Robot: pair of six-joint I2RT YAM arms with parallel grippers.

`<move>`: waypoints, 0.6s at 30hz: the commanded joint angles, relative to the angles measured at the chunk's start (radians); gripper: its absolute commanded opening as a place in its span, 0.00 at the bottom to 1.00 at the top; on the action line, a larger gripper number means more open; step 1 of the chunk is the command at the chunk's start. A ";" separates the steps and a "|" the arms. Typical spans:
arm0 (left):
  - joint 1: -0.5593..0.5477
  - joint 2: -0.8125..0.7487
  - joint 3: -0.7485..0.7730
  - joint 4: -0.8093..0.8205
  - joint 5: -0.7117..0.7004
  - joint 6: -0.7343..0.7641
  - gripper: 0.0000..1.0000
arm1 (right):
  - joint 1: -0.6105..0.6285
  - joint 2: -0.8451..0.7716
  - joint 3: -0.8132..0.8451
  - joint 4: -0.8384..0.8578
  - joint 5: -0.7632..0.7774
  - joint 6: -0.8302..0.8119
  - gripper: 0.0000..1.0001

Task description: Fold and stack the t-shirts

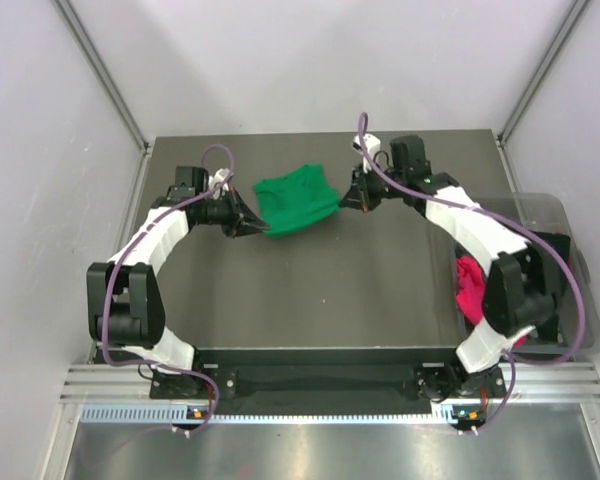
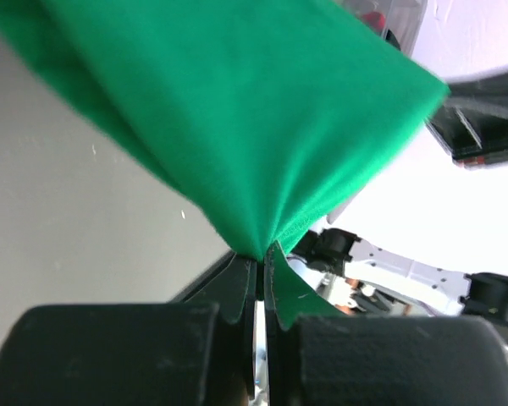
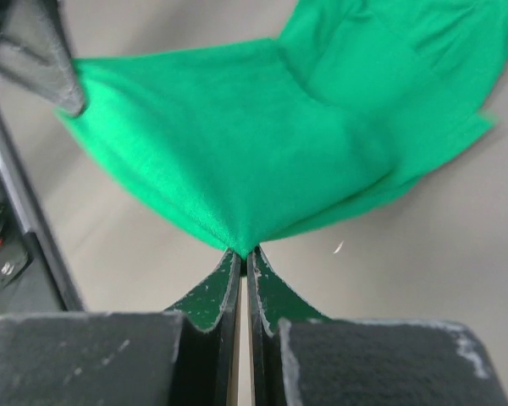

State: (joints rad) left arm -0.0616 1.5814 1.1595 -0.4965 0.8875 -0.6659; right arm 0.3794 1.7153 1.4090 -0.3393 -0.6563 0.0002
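Green t-shirt [image 1: 296, 203], bunched and spread between the two arms over the far half of the table [image 1: 320, 300], near its back edge. The cloth fans out from two pinched points, one at its left edge and one at its right. Whether its lower folds rest on the surface cannot be told.

Left gripper [image 2: 258, 262]: jaws drawn almost together, with only a thin fold of green fabric between the tips. The shirt rises from them in a taut fan.

Right gripper [image 3: 241, 258]: jaws likewise nearly closed, nipping the opposite edge of the same shirt, whose cloth spreads away from the tips.

Pink t-shirt [image 1: 470, 290]: a crumpled heap in a clear plastic bin [image 1: 572, 235] at the table's right side, partly hidden behind the right arm.

The tabletop is dark grey and matt. Plain white walls [image 1: 310, 60] enclose it on three sides, with slanting metal frame posts [image 1: 100, 65] at the rear corners.
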 commanded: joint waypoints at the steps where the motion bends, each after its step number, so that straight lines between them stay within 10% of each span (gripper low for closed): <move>1: 0.005 -0.072 -0.081 0.052 0.024 -0.049 0.00 | -0.007 -0.173 -0.120 0.057 0.009 -0.023 0.00; 18: 0.005 0.050 -0.005 0.101 0.068 -0.064 0.00 | -0.013 -0.028 -0.062 0.095 0.043 -0.075 0.00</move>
State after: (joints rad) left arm -0.0662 1.5677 1.0611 -0.4469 0.9333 -0.7471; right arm 0.3832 1.6421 1.2533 -0.3016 -0.6380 -0.0372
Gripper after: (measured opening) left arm 0.036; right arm 0.010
